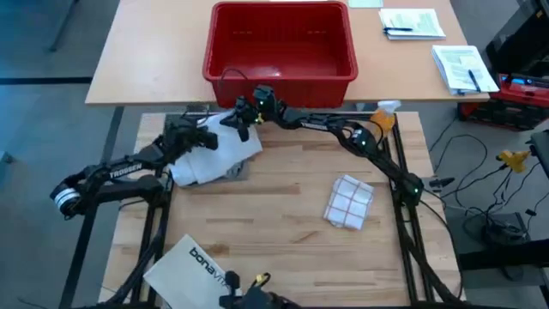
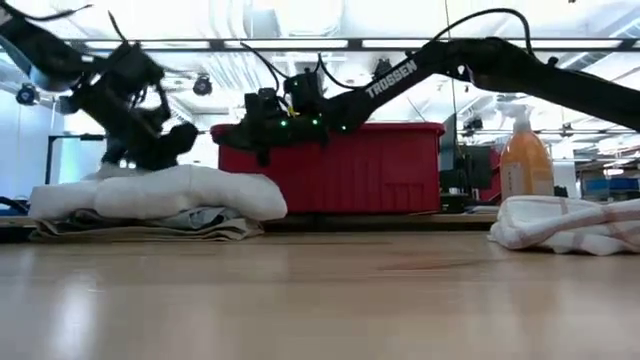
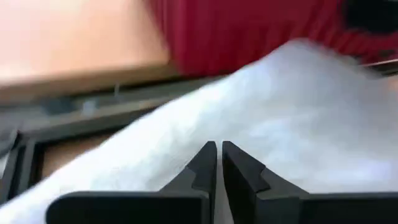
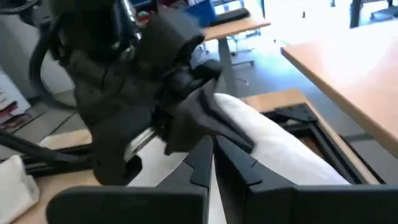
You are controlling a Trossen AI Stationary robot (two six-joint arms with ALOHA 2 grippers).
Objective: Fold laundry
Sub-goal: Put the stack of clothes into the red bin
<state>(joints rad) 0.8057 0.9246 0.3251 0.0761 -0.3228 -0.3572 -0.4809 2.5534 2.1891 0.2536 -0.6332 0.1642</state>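
Observation:
The laundry lies in a folded stack at the table's far left. A white shirt is on top, and grey and khaki-tan layers lie flat under it on the wood. My left gripper is shut, low over the stack's far left part, with white cloth right ahead of its fingertips. My right gripper is shut and hangs above the stack's far right corner, clear of the cloth in the low view. My left gripper sits close on top of the white shirt's far part, coming at it slanting down from the table's left. Whether its shut fingers touch the cloth, I cannot tell. Nothing shows between the fingers.
A red basket stands on the table behind, just beyond the stack. A folded checked towel lies right of centre. A spray bottle stands at the far right corner. A white "bonavita" box lies at the near left edge.

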